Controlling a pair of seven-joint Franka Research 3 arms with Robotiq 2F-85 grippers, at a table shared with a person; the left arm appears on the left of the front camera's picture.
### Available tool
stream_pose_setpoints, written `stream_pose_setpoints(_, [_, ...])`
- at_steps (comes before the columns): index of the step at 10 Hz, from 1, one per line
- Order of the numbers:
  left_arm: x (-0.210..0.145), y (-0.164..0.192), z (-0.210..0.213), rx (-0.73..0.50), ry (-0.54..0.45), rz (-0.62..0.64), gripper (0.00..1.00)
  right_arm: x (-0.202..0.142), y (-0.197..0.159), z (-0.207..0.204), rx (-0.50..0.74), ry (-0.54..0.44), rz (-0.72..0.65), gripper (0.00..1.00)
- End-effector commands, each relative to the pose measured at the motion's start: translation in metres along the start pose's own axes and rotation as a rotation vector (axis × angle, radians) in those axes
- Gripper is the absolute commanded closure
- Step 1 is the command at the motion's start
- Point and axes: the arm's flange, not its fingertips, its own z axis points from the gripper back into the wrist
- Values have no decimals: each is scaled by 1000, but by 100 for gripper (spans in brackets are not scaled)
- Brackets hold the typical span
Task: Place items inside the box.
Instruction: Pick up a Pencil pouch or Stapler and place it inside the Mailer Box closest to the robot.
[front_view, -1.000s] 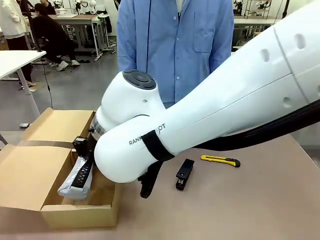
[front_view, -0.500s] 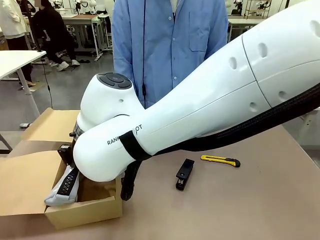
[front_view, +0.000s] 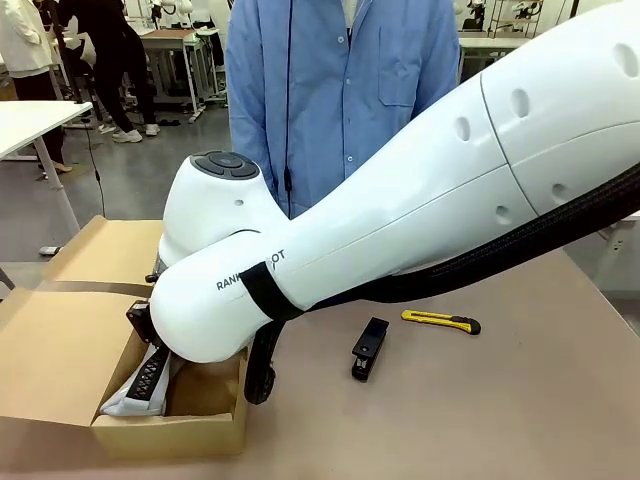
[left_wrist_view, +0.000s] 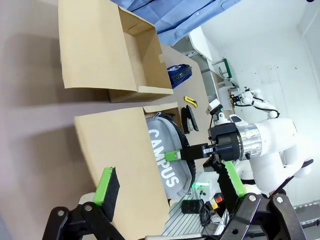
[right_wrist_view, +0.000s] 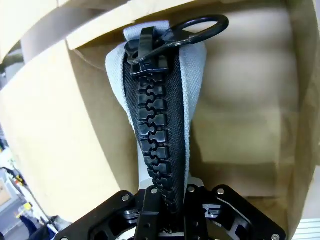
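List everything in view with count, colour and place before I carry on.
cardboard boxes: 2, brown, table's left side, flaps open
grey "CAMPUS" zip pouch: 1, grey, black zip, partly in one box
navy zip pouch: 1, navy, on the table by the other box
stapler: 1, black, on the table right of the boxes
utility knife: 1, yellow and black, right of the stapler
table: 1, brown
person: 1, blue shirt, far side
right gripper: 1, black, shut on the grey pouch
left gripper: 1, black with green pads, open, holding nothing
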Motion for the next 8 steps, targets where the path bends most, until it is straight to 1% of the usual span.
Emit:
stream_pose_setpoints(1, [1, -1, 0, -20, -20, -19, 0, -2, 7, -10, -19, -31, -18, 94])
stream_pose_setpoints(4, [1, -1, 0, -20, -20, -19, 0, 0, 3, -15, -30, -50, -41, 94])
stream_pose_setpoints(5, [1, -1, 0, -20, -20, -19, 0, 2, 3, -15, -26, -49, -52, 94])
stream_pose_setpoints(6, [1, -1, 0, -20, -20, -19, 0, 2, 3, -14, -14, -26, -51, 94])
stream_pose_setpoints(7, [1, -1, 0, -20, -20, -19, 0, 3, 3, -13, -11, -16, -50, 53])
stream_pose_setpoints(8, [1, -1, 0, -20, -20, -19, 0, 3, 2, -14, -20, -16, -51, 38])
